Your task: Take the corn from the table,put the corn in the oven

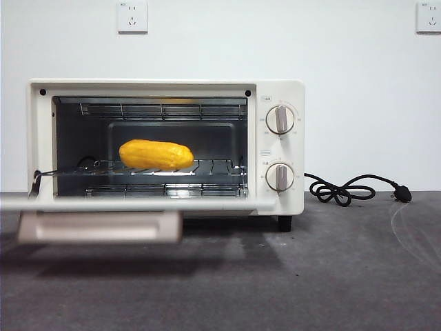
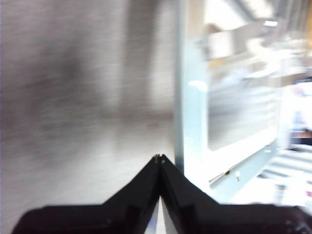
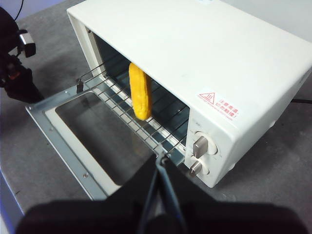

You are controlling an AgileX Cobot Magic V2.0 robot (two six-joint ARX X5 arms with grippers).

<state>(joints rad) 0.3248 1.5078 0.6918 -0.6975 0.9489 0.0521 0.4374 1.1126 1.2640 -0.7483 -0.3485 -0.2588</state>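
Corn [image 1: 156, 154] on rack inside oven [image 1: 279, 148]; door edge blurred.

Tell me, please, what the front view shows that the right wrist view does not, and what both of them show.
Only the front view shows the two wall sockets, the plug at the end of the cord, and the oven's foot.

Only the right wrist view shows the oven's top with its warning label, the shut right claw, and the other arm beside the open door.

Both show the corn lying on the rack inside the oven, the door folded down, both knobs and the table.
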